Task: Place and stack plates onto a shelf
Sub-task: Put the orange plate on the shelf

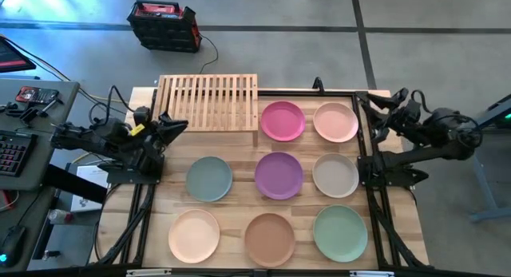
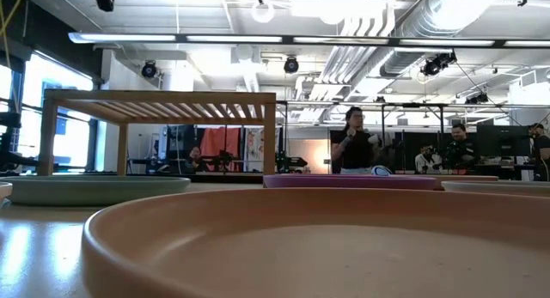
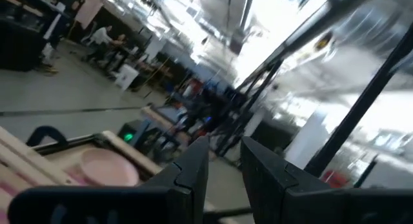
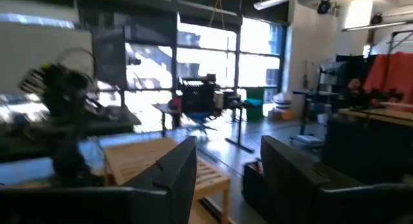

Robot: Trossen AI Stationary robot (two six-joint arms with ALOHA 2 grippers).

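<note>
Plates (image 1: 279, 175) spread on tabletop (image 1: 239, 149); shelf (image 1: 209, 101) bare; arms aside.

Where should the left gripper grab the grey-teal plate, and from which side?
Probably by the rim. The grey-teal plate lies flat and shallow on the tabletop, so only its raised edge offers a pinch. Its left edge is nearest the left gripper and faces no other plate; the purple plate sits on the opposite side.
</note>
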